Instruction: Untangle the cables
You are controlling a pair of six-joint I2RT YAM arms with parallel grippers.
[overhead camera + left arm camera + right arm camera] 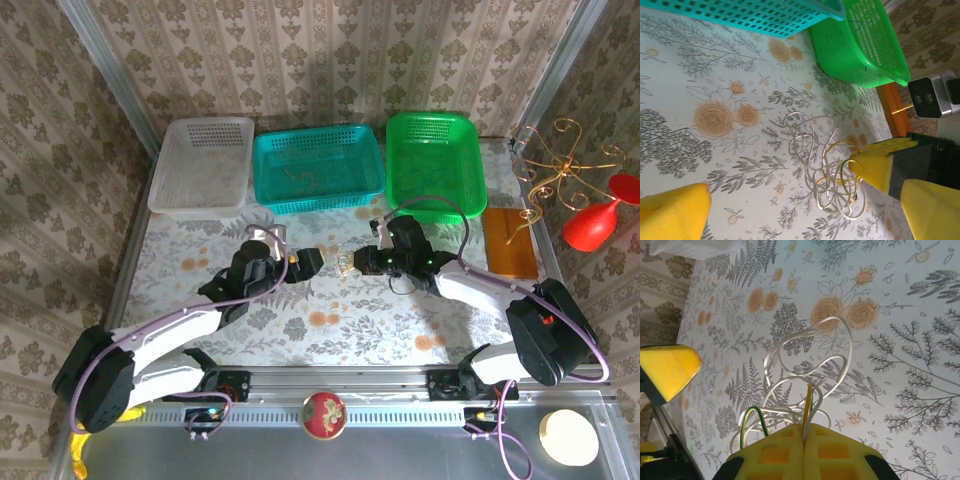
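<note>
1. The cables (822,165) are seen as one loose, knotted clump of whitish, yellow-orange and greenish cords. The clump hangs over the flowered table (300,320) near its middle, between the two grippers and nearer than the teal basket (318,168).
2. The right gripper (804,432) is pressed shut at the clump's right side. A yellow-orange strand and a whitish one are pinched between its pads, and the other loops hang above the cloth beyond them.
3. The left gripper (310,258) is held wide open just left of the clump, and no cord is seen to be gripped by it.
4. The pinch is taken on very thin cord, so a strand could be lost from the pads under a sharp pull.
5. If the right side is drawn away while the rest is left unheld, the whole clump would likely be dragged along, or the knot drawn tighter.
6. If several loops are caught at once by the left jaws, the tangle would be clamped rather than parted.
</note>
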